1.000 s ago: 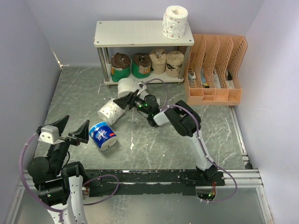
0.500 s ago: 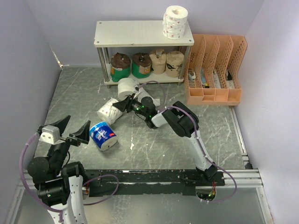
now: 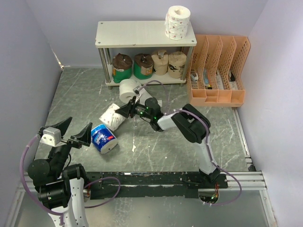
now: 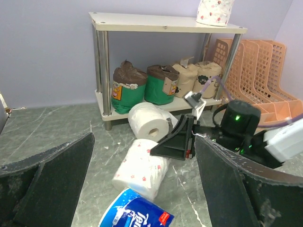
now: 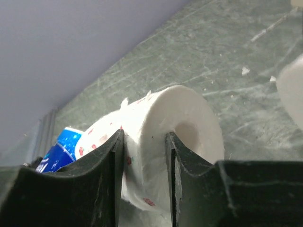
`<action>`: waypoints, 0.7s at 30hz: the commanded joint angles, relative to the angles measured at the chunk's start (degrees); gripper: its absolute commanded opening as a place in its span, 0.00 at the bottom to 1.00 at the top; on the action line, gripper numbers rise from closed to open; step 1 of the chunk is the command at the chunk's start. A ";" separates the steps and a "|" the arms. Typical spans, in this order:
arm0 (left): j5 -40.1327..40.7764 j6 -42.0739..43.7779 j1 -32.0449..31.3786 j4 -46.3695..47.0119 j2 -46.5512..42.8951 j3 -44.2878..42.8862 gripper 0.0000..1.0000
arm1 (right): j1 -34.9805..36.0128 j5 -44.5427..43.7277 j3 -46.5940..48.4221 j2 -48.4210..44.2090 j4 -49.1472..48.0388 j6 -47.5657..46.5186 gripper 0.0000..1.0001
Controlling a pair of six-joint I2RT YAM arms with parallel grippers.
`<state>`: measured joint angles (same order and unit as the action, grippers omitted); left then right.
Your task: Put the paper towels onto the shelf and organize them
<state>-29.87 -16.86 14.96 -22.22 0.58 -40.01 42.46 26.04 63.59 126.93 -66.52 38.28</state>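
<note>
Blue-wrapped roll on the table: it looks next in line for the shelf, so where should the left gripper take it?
Probably across the curved wrapped flanks of the blue-wrapped roll at mid-length, coming down from above with the open left gripper. The roll lies on its side, so its flat ends face sideways and the rounded flanks are free to pinch.

1. Shelf (image 3: 137, 34): two pale boards, metal legs, at the counter's (image 3: 80, 94) back.
2. Top board: patterned roll (image 3: 178, 21), upright, right end.
3. Lower board: green-wrapped rolls (image 3: 122, 67) left, beige rolls (image 3: 177, 64) right, in a row.
4. On the counter, on their sides: plain white roll (image 3: 128, 90), fallen patterned roll (image 3: 111, 115), blue-white roll (image 3: 104, 138).
</note>
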 commanded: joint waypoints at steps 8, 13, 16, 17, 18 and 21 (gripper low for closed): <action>-0.85 0.39 0.01 1.07 -0.66 -0.05 0.99 | 6.78 -17.45 9.13 -29.13 46.35 -53.32 0.00; -0.75 0.27 -0.49 0.85 -0.66 -0.10 0.99 | 7.15 -30.99 17.80 -33.35 58.85 -63.74 0.00; -0.70 0.25 -0.71 0.95 -0.74 -0.15 0.99 | 8.69 -43.74 23.74 -33.85 62.56 -71.59 0.00; -0.53 0.25 -0.68 0.95 -0.75 -0.11 0.99 | 8.91 -47.46 26.04 -33.65 63.24 -73.77 0.00; -0.33 0.25 -0.78 0.88 -0.75 -0.15 0.99 | 9.10 -50.47 27.87 -33.44 62.88 -75.72 0.00; -0.83 0.29 -1.26 0.69 -0.73 -0.24 0.99 | 9.17 -58.11 34.47 -31.65 60.74 -79.82 0.00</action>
<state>-29.87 -16.75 14.37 -22.22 0.58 -40.01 51.07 -16.43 89.86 94.65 -5.28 -30.79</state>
